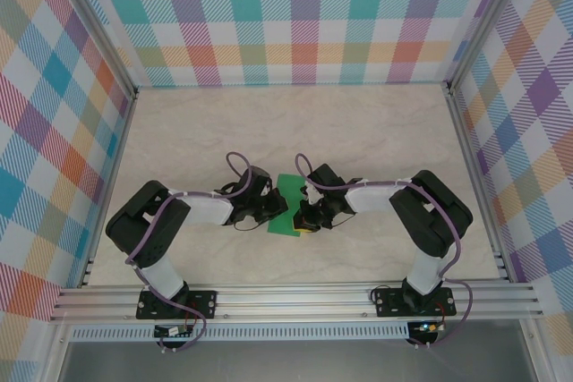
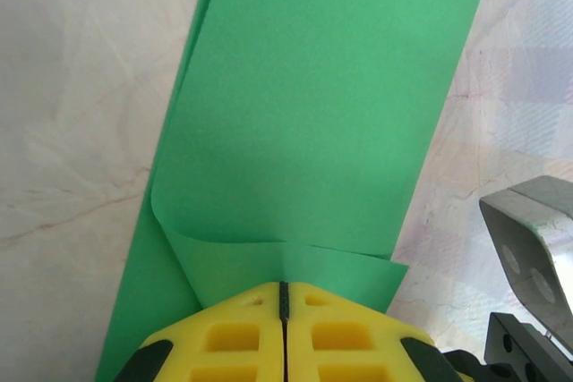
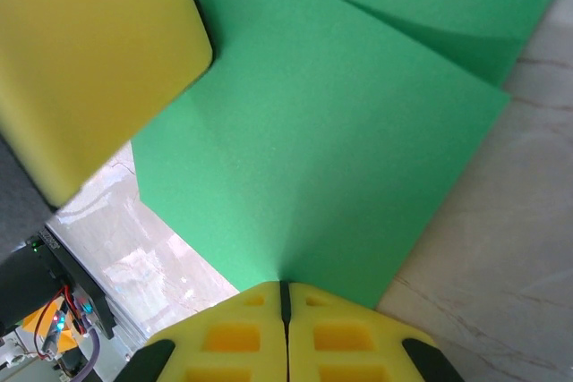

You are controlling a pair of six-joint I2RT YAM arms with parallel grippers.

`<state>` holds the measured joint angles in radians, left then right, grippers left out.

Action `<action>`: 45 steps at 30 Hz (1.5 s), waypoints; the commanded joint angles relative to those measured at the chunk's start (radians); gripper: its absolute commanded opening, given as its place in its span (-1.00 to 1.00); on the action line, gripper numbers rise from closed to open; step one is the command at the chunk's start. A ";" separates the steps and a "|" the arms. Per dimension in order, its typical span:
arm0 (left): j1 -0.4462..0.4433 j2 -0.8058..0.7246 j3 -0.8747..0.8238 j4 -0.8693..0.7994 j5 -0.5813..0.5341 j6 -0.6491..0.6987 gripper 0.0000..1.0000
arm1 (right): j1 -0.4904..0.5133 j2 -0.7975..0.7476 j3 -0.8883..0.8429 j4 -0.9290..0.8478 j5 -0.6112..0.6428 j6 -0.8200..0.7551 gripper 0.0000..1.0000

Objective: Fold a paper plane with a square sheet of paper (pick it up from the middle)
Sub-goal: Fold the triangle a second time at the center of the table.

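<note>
The square sheet of paper (image 1: 289,199) is plain green and sits between my two arms near the middle front of the table. My left gripper (image 2: 284,287) is shut on one edge of the green sheet (image 2: 313,114), which curls over itself into two layers in front of the yellow fingers. My right gripper (image 3: 285,285) is shut on the opposite edge, where the sheet (image 3: 313,158) shows a soft crease running away from the tips. From above, the left gripper (image 1: 274,212) and right gripper (image 1: 302,217) face each other across the paper.
A yellow finger of the left gripper (image 3: 89,69) looms at the upper left of the right wrist view. A grey bracket of the right arm (image 2: 533,239) stands close on the right of the left wrist view. Checked walls (image 1: 295,15) ring the pale marbled table (image 1: 358,131).
</note>
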<state>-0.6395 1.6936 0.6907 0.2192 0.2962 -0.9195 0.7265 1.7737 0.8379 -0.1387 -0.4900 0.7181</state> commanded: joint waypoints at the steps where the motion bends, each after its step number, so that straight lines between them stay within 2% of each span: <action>1: 0.061 0.024 -0.009 -0.058 -0.082 0.025 -0.87 | 0.007 0.056 -0.023 -0.090 0.071 -0.017 -0.88; 13: 0.121 0.045 0.012 -0.074 -0.056 0.036 -0.83 | 0.005 0.052 -0.022 -0.093 0.059 -0.029 -0.88; 28: 0.153 0.057 0.079 -0.132 -0.036 0.085 -0.80 | 0.006 0.059 -0.019 -0.083 0.041 -0.036 -0.88; 37: 0.168 -0.039 0.096 -0.207 -0.043 0.115 -0.77 | 0.006 0.065 -0.007 -0.079 0.035 -0.037 -0.87; 45: 0.135 -0.119 0.068 -0.136 0.069 0.104 -0.75 | 0.006 0.058 0.004 -0.082 0.039 -0.031 -0.86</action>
<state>-0.4881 1.6070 0.7692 0.0586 0.3157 -0.8257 0.7258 1.7855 0.8532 -0.1410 -0.4984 0.6956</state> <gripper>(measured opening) 0.127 0.070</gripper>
